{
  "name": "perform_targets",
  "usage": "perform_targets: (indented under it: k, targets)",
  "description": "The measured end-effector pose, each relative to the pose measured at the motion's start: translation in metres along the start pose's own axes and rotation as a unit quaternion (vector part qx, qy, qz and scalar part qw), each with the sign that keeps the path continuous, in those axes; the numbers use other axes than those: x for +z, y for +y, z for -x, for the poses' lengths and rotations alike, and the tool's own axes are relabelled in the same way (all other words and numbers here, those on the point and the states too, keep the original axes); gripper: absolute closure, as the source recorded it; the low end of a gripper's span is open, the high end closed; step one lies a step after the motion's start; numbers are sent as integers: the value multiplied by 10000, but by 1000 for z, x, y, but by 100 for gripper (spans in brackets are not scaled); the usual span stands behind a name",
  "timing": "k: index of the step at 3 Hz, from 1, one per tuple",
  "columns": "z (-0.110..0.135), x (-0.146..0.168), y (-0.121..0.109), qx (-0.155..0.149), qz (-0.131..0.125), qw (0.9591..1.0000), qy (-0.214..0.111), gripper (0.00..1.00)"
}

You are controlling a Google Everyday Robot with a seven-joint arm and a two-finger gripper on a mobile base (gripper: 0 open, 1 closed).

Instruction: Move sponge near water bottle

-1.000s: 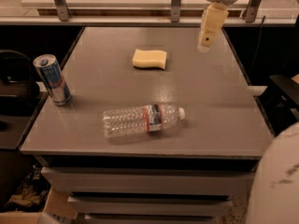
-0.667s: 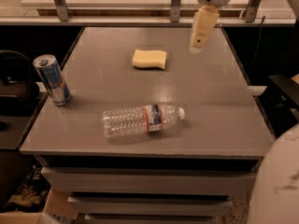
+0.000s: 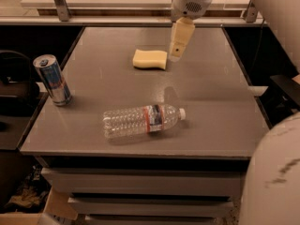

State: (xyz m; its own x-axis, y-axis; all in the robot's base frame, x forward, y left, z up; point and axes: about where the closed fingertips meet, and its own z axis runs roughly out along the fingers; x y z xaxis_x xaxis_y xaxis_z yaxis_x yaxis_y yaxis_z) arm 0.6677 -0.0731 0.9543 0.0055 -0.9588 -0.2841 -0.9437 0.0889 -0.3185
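Note:
The pale yellow sponge (image 3: 150,59) lies flat on the grey table (image 3: 211,107), toward the back middle. The clear water bottle (image 3: 143,120) lies on its side near the front, white cap pointing right, red-and-dark label round its middle. My gripper (image 3: 177,50) hangs from above with its cream fingers pointing down, just right of the sponge's right end and above the table. It holds nothing.
A blue and silver drink can (image 3: 52,80) stands upright near the table's left edge. A rail and shelf run along the back. A dark chair (image 3: 16,86) sits left of the table; the robot's pale body (image 3: 274,172) fills the lower right.
My gripper has moved left and lower, from the table's back right corner to just beside the sponge's right end. Sponge, bottle and can have not moved.

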Motion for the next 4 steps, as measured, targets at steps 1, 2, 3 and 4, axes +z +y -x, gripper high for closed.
perform_targets:
  k: [1,2,3,4]
  targets:
    - [18,28,-2,-165,181,9997,-72,0]
    - [29,56,-4,-420,383,9984,20,0]
    - [35,79,-5,-565,560,9968,44,0]
    - [36,98,-3,-619,715,9955,58,0]
